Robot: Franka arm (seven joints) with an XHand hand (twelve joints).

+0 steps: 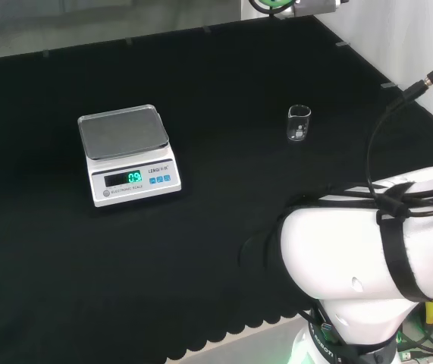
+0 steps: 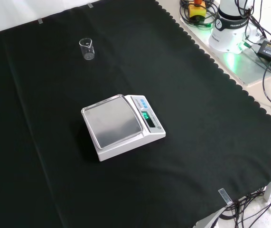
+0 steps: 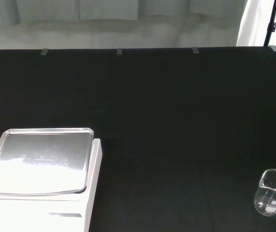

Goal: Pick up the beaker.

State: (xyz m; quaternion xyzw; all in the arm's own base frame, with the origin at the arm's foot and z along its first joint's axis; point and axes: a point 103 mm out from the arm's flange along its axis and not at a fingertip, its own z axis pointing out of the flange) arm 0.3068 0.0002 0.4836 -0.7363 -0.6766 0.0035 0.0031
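The beaker [image 1: 299, 124] stands upright on the black cloth [image 1: 216, 250], alone, well apart from the scale [image 1: 127, 155]; in the head view it sits right of the scale and a bit farther back, in the front view up at the top left [image 2: 87, 49], beyond the scale [image 2: 122, 125], and the wrist view catches it low in a corner [image 3: 273, 192]. It's small, clear, looks empty, with a pour lip at the rim and a white print patch on the wall. My guess: very light, rigid, smooth and slippery, breakable if squeezed hard or knocked over, and easy to tip since there's nothing in it to weigh it down. Best hold is probably around the side wall about mid-height, fingers one side and thumb the other, staying off the lip. The scale's steel pan [image 3: 41, 161] is bare and its display is lit green. As for the arm, big white links bulk in the head view's lower right, with cables strapped on, pulled back near the base and well away from the beaker. Can't tell whether the fingers are open or closed. The reach to the beaker hasn't started, by the look of it.
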